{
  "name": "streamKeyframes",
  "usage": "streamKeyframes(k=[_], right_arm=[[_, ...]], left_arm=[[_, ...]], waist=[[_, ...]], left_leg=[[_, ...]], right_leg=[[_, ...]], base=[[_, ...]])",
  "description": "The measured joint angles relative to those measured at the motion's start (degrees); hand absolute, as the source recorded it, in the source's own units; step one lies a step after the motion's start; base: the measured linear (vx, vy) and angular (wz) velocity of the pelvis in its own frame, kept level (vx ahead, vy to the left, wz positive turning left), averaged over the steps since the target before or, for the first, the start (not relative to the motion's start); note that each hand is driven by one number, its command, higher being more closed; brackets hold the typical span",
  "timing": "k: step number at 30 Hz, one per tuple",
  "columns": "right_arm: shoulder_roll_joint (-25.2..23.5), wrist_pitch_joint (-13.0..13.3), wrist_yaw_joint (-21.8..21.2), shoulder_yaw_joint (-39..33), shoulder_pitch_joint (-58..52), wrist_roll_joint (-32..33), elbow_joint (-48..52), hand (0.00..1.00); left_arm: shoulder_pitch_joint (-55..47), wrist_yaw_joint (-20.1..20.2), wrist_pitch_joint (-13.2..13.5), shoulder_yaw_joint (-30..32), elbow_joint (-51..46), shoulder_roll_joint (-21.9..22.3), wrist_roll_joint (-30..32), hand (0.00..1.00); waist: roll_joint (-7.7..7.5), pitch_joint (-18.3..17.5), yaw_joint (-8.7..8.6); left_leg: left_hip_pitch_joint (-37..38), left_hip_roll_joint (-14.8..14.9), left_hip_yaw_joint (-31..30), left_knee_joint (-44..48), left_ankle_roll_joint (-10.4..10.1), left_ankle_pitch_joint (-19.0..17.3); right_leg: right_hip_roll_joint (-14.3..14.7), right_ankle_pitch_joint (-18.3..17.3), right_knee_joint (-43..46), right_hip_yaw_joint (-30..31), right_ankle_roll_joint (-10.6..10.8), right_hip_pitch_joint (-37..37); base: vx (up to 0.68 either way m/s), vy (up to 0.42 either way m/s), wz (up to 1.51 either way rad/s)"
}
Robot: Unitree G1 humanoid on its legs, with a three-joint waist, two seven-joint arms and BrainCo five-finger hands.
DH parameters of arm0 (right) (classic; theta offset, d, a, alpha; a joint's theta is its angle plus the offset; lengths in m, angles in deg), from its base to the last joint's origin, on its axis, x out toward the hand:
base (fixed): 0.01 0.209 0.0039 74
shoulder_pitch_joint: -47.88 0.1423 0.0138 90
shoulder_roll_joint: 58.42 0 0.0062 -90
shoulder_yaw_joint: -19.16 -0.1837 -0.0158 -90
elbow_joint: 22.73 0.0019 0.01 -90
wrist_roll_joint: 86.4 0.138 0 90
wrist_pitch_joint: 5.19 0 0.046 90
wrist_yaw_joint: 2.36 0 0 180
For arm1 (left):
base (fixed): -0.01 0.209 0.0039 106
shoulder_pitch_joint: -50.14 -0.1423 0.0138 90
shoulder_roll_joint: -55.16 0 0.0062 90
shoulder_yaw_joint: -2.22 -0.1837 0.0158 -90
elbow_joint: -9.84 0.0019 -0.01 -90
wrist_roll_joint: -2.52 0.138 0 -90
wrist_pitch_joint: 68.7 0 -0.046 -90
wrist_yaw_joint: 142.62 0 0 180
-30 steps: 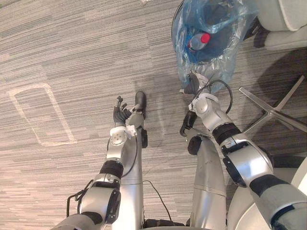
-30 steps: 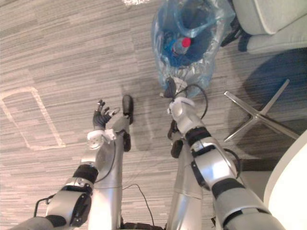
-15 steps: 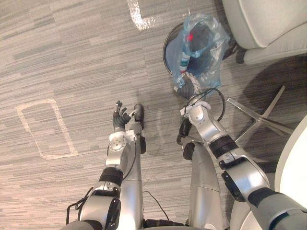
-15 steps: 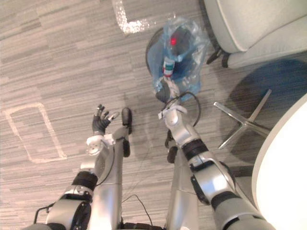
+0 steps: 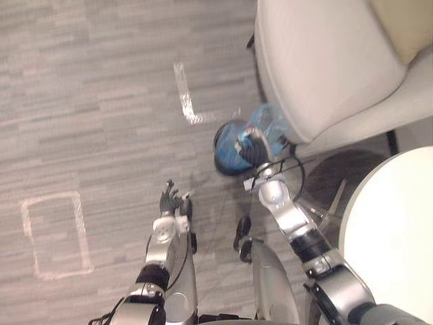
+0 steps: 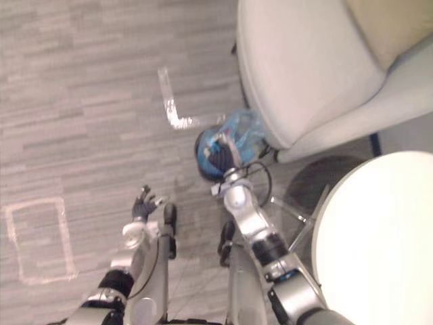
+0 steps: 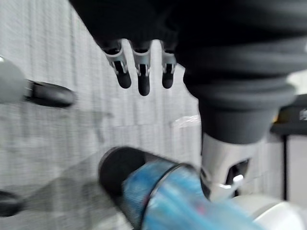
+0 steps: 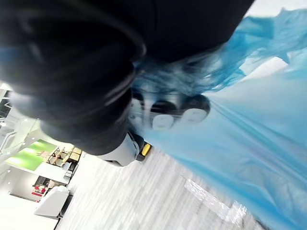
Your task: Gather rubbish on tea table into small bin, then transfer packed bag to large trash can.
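At seven o'clock, left hand [image 5: 170,202], fingers loosely spread, empty. Toward one o'clock from it, blue bag [image 5: 269,122] bunched in curled fingers of right hand [image 5: 252,152], above small bin [image 5: 222,147]; armchair [image 5: 318,61] just beyond.
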Motion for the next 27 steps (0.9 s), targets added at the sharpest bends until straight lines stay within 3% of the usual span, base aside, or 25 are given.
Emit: streamKeyframes(k=[3, 8, 11, 27], right_arm=[[-0.04, 0.35, -3.03, -0.29, -4.8, 0.08, 0.01, 1.0], [0.37, 1.44, -6.41, -0.45, -11.64, 1.26, 0.01, 1.0], [0.55, 1.69, -7.79, -0.44, -12.62, 1.84, -0.14, 1.0], [1.26, 1.69, -9.13, -0.45, -11.39, 2.58, -12.94, 1.0]], left_arm=[[-4.4, 1.43, -0.43, -0.21, 2.49, -0.38, 1.16, 0.0], [-8.98, 2.44, -0.41, -0.87, 2.46, -0.4, 2.5, 0.0], [-9.64, 3.42, -0.39, -2.12, 2.46, -1.2, 3.24, 0.0], [-11.61, 4.17, -0.34, -4.15, 2.42, -2.34, 3.25, 0.0]], waist=[[0.03, -4.0, -0.32], [0.71, -9.54, -0.99], [1.43, -10.39, -1.8], [3.69, -10.98, -1.78]], left_leg=[[8.08, -0.04, 0.97, -7.26, -0.51, 2.11], [14.68, -0.73, 1.93, -12.09, -0.47, 2.9], [16.3, -1.17, 2.0, -13.93, -0.26, 3.74], [16.96, -1.83, 1.8, -14.0, 0.2, 4.08]], right_leg=[[1.0, 2.18, -6.54, 0.64, 0.33, 7.12], [1.04, 2.61, -9.92, 1.35, 0.87, 12.53], [0.9, 2.9, -10.71, 1.91, 1.27, 13.51], [0.65, 5.31, -14.57, 2.53, 1.68, 15.85]], base=[[0.13, 0.004, -0.14], [0.07, 0.017, -0.08], [0.0, 0.039, -0.04], [-0.02, 0.012, -0.02]])
